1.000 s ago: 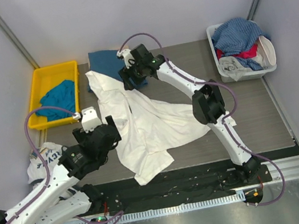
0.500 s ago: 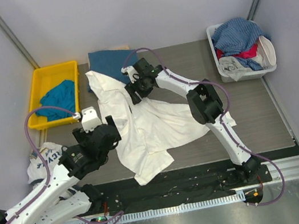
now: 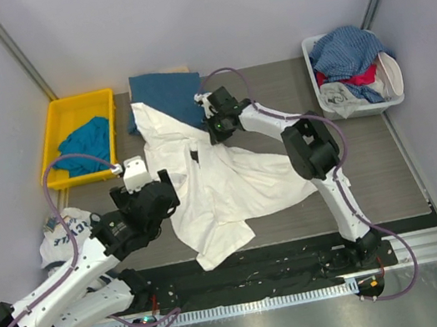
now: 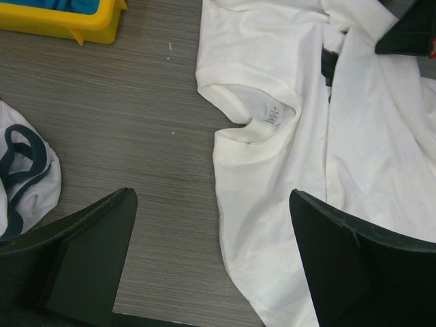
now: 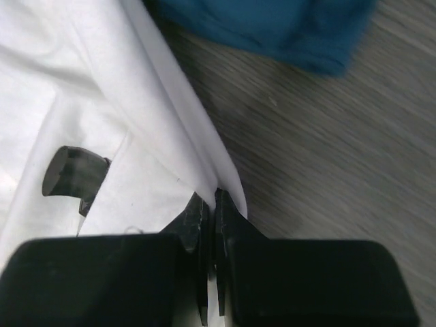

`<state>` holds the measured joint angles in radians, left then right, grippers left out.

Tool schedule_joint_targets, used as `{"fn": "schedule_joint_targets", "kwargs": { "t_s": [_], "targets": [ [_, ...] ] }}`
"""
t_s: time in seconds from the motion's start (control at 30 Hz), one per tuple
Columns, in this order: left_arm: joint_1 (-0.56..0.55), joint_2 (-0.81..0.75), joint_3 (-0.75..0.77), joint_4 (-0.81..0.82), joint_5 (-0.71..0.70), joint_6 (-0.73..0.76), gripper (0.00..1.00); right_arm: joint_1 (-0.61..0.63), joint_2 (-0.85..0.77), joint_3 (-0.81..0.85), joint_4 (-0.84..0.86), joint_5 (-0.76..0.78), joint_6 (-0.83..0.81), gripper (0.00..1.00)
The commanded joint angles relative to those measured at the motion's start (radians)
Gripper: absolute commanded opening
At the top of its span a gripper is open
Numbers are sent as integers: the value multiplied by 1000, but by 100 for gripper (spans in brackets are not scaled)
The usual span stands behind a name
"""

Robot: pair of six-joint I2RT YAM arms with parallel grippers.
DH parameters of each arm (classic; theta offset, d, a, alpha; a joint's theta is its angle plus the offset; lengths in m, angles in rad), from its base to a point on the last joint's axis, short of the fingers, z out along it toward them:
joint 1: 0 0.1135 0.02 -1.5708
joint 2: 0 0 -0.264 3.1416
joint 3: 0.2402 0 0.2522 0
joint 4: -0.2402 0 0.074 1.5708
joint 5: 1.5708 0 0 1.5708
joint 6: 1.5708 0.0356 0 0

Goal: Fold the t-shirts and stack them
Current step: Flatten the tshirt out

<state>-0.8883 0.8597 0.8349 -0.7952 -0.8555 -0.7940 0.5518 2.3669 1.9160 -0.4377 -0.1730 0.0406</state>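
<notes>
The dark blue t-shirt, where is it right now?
In the top view, the dark blue t-shirt lies at the table's far edge, right of the yellow bin, partly under the white t-shirt.

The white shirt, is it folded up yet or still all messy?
Not folded. The white shirt lies spread and rumpled across the table, with its collar open.

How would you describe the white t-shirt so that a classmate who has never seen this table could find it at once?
Start at the grey table and look to its middle, between the two arms. The white t-shirt lies spread and rumpled there, the right claw pinching its far edge. It is the largest garment, unlike the dark blue t-shirt behind.
</notes>
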Motion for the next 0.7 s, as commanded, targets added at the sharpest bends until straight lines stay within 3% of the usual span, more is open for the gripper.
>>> {"fn": "schedule_joint_targets", "kwargs": {
  "t_s": [0.0,0.1,0.3,0.47,0.67],
  "targets": [
    [-3,44,-14,99,16,25,100,-79,-181,-196,77,225,171,1],
    [-1,108,-13,158,50,47,100,-133,-308,-387,126,323,263,1],
    [-3,265,-23,254,153,72,100,-194,-460,-578,174,411,329,1],
    [-33,421,-59,310,249,21,100,-197,-480,-609,172,406,332,1],
    [-121,478,-109,383,279,-69,100,-197,-477,-611,172,398,324,1]
  ]
}}
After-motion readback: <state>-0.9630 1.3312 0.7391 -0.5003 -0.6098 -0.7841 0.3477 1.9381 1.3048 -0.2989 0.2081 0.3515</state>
